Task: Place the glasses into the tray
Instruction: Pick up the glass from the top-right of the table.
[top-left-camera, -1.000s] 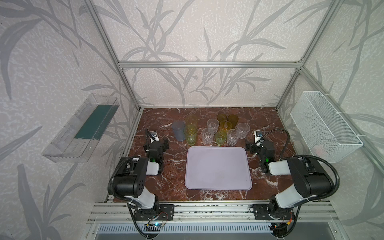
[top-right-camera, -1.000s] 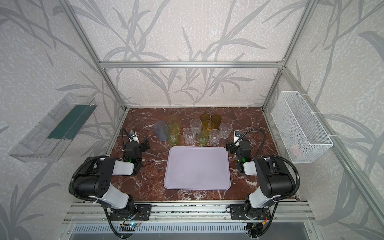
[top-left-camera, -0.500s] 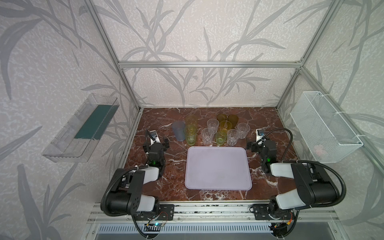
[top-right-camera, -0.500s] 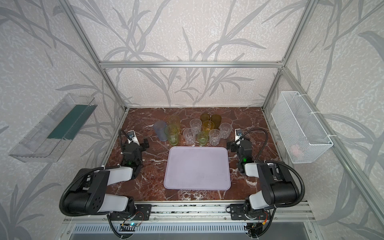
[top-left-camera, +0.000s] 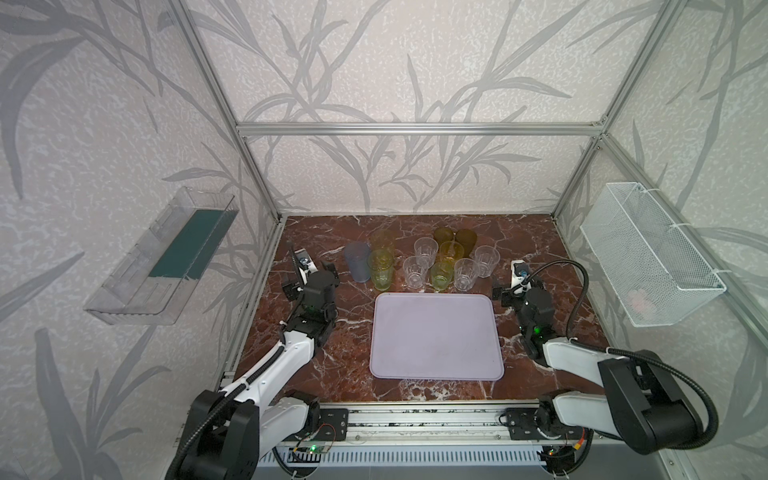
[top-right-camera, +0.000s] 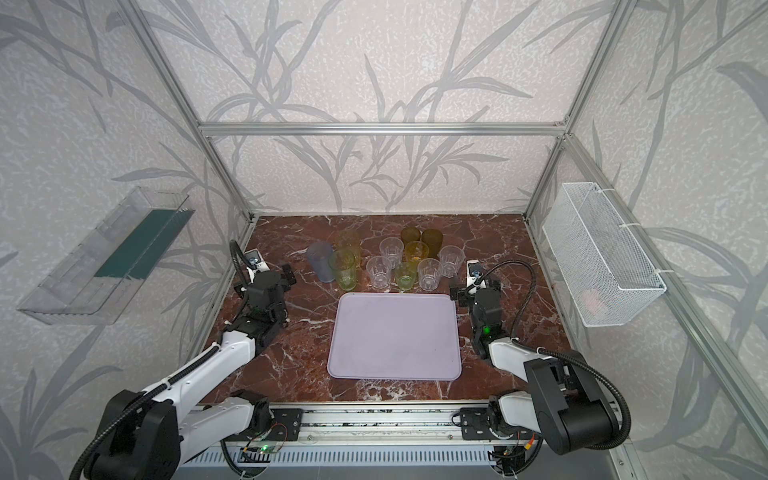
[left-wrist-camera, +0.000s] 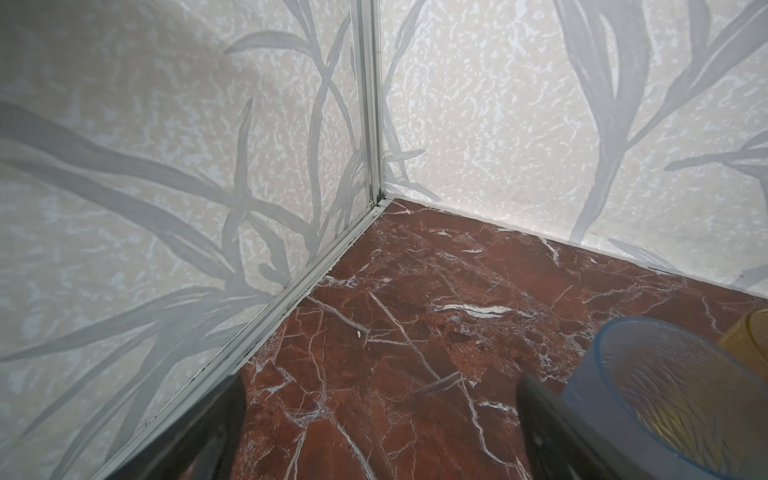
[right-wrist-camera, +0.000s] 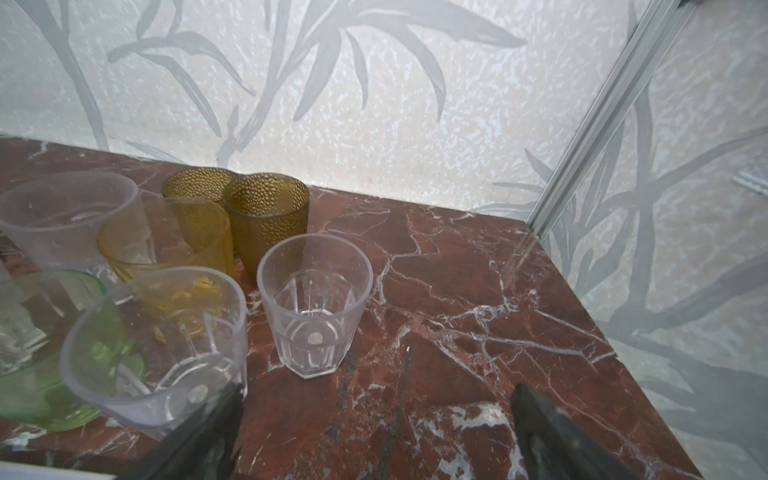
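The pale lilac tray (top-left-camera: 436, 336) (top-right-camera: 395, 336) lies flat and bare on the marble table. Behind it several glasses stand upright in a cluster: a tall blue-grey one (top-left-camera: 357, 262) (left-wrist-camera: 665, 395), tall green-yellow ones (top-left-camera: 380, 270), short clear faceted ones (top-left-camera: 465, 274) (right-wrist-camera: 313, 303), a green one (right-wrist-camera: 50, 353), a yellow one (right-wrist-camera: 166, 245) and amber ones (right-wrist-camera: 266, 220). My left gripper (top-left-camera: 311, 276) (left-wrist-camera: 380, 386) is open over bare marble, left of the blue-grey glass. My right gripper (top-left-camera: 519, 289) (right-wrist-camera: 376, 392) is open, just right of the clear glasses, holding nothing.
A clear plastic bin (top-left-camera: 166, 257) hangs on the left wall. A white wire basket (top-left-camera: 648, 253) hangs on the right wall. Aluminium frame posts (left-wrist-camera: 370, 104) and wallpapered walls close in the table's back and sides.
Both arms have stretched forward and risen, carrying the grippers higher above the table. Both grippers stayed open. Glasses and tray have not moved.
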